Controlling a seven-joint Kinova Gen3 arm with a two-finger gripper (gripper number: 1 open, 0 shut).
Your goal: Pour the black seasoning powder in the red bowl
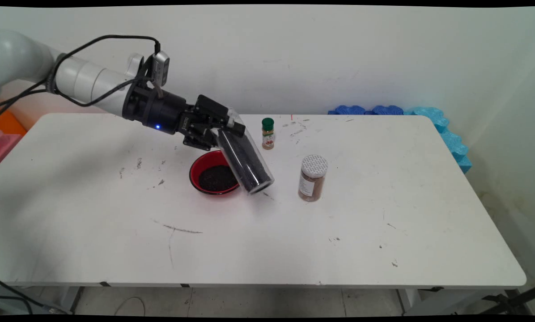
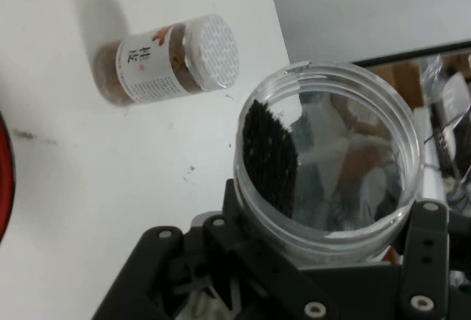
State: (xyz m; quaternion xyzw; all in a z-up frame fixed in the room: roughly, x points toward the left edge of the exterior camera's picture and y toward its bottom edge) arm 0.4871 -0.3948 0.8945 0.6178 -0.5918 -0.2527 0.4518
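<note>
My gripper point(image 1: 226, 129) is shut on a clear plastic jar point(image 1: 245, 162) that holds black seeds. The jar hangs tilted, its open mouth up by the fingers and its base down to the right, just above the table beside a red bowl point(image 1: 195, 169). The bowl has a heap of the same black seeds in it. In the hand view I look into the jar's open mouth point(image 2: 327, 165), where seeds cling along one inner side, with the gripper point(image 2: 331, 224) clamped round it. The bowl's red rim point(image 2: 4, 187) shows at the left edge.
A brown spice jar with a white perforated lid point(image 1: 312, 178) point(image 2: 169, 59) stands right of the held jar. A small green-capped bottle point(image 1: 268, 133) stands behind it. Blue foam pieces point(image 1: 430, 118) line the back right corner. An orange and pink box point(image 1: 6, 132) sits off the left edge.
</note>
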